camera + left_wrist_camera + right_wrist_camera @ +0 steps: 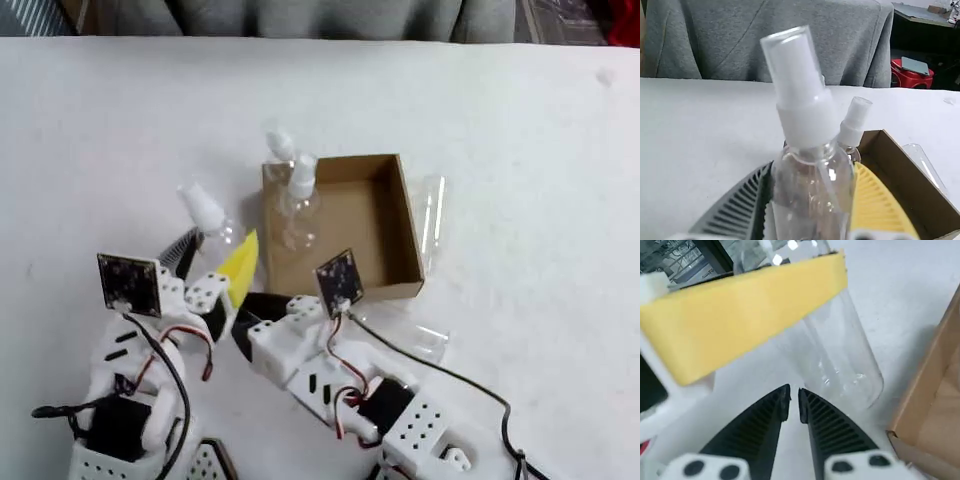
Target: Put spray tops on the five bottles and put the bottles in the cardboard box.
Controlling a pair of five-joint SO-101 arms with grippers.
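– Cardboard box [360,228]: where is it in the high view, and what is gripped?
– Near the centre of the white table [520,120]. At the box's 9 o'clock the left gripper [218,240] is clenched on the held bottle [222,238], which stands upright and carries a spray top [200,205].

– What does the left wrist view add?
– The grip itself. A grey finger [742,210] and a yellow finger [875,205] press on opposite sides of the clear body, below the shoulder.

– And the right wrist view?
– The right gripper [794,392] has its black fingers drawn together, tips almost touching, with nothing between them. It sits just beside the base of the held bottle, close to a corner of the box. The left arm's yellow finger crosses in front.

– Count of bottles?
– Five, all clear.
- Topped, three: the held bottle; the second topped bottle [298,205], upright inside the box at its 10 o'clock corner; and the third topped bottle [279,143] at 11 o'clock. Whether that one is inside the rim or behind it cannot be told.
- Bare, two: the first bare bottle [430,215] lies along the outside of the 3 o'clock wall. The second bare bottle [415,338] lies at 5 o'clock.

– Other counts?
– One box, two arms.
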